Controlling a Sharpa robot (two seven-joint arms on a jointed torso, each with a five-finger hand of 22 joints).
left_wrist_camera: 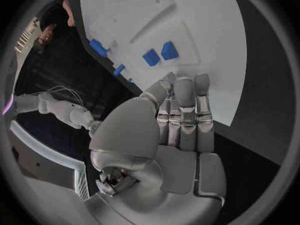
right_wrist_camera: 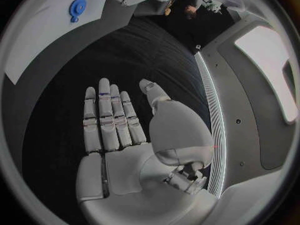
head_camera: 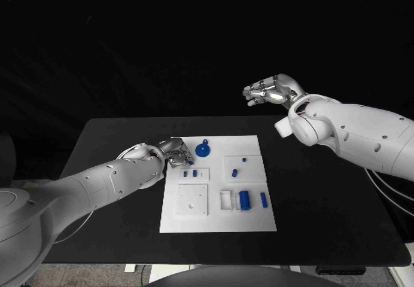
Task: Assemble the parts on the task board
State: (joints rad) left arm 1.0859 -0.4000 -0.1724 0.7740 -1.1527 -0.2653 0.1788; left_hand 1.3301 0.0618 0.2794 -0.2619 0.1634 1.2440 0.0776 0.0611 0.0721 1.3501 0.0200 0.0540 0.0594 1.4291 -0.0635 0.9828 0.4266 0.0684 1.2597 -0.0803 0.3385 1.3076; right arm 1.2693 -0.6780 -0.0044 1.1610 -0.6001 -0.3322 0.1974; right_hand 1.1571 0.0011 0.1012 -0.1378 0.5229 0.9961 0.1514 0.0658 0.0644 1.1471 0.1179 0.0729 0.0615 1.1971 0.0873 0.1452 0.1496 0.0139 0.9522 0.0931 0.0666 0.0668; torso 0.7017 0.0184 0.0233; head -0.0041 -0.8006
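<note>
matt white task board (head_camera: 216, 215), glossy metallic left hand (head_camera: 175, 149)

black table (head_camera: 345, 197) in dark room w/ black backdrop, pale floor strip below.

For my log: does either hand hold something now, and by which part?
The left hand holds a small blue part in its fingertips. The left hand lies over the task board's edge with bent fingers; the right hand is raised, holding nothing.

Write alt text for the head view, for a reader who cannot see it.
A white task board lies in the middle of a black table, with small blue parts scattered over it and a round blue part near its far edge. The left hand rests at the board's far left corner; the right hand is raised beyond the table, holding nothing.
</note>
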